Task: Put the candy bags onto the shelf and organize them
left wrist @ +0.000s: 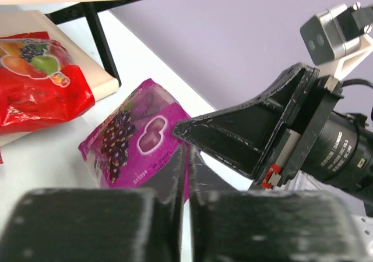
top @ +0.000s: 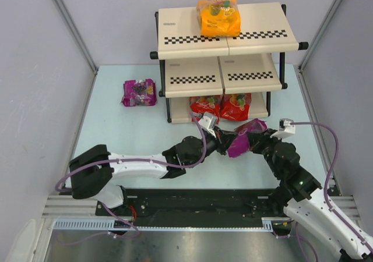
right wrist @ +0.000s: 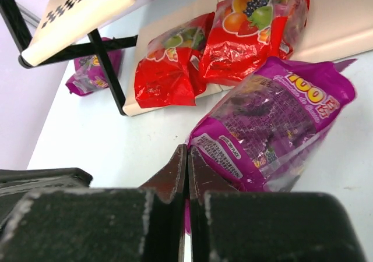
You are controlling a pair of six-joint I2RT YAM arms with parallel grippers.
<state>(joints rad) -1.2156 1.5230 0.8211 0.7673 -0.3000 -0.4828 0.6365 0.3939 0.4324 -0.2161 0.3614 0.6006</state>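
Only overhead, orange bag point(top: 218, 17) atop shelf point(top: 175, 32)

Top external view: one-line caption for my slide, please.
Left hand and right hand pinch a purple bag before the shelf; two red bags on its bottom tier, orange bag on top.

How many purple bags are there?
2. One purple bag lies left of the shelf; the other purple bag is before it, pinched by left gripper and right gripper.
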